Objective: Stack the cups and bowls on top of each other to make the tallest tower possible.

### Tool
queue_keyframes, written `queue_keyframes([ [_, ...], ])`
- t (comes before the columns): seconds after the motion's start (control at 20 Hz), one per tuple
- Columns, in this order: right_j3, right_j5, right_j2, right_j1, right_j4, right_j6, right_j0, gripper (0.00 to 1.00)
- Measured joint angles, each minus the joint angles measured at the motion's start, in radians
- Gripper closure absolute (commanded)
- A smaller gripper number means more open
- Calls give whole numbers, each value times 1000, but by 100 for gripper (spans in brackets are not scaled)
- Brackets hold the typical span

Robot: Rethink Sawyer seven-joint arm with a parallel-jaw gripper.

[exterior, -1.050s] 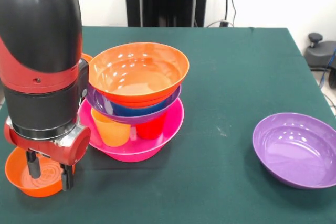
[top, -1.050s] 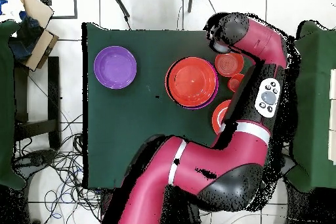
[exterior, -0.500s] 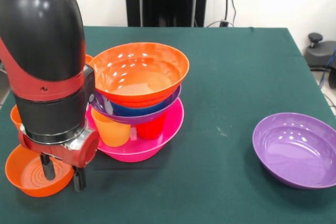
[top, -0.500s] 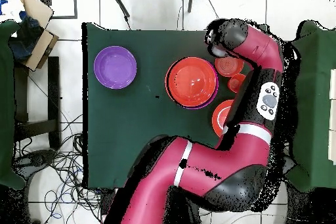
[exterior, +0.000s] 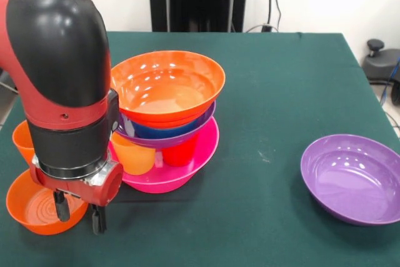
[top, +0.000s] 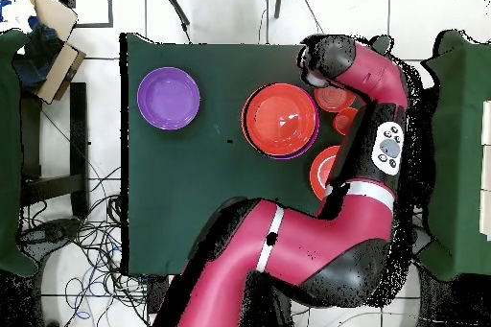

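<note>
Gripper point(exterior: 78, 212) low at the small orange bowl point(exterior: 31, 204), fingers point(exterior: 60, 207) spread w/ a gap, one inside the bowl, other just outside its rim; nothing pinched. An orange cup point(exterior: 23, 142) sits behind that bowl, partly hidden by the arm. Tower point(exterior: 164, 117) mid-counter: pink bowl point(exterior: 187, 167) as base w/ orange tumbler point(exterior: 133, 154) & red tumbler point(exterior: 181, 151) inside, then purple, blue, wide orange bowls on top. Second purple bowl point(exterior: 353, 179) alone on the green counter point(exterior: 275, 92), well apart.

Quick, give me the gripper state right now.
Gripper: open, holding nothing; one finger hangs inside the small orange bowl, the other outside its rim.
</note>
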State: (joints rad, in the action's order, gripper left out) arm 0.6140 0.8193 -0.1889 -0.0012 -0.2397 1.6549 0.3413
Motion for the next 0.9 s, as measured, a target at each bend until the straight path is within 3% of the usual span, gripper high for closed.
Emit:
queue_keyframes([
  [0.9,17,-3,12,-10,93,0,5,0],
])
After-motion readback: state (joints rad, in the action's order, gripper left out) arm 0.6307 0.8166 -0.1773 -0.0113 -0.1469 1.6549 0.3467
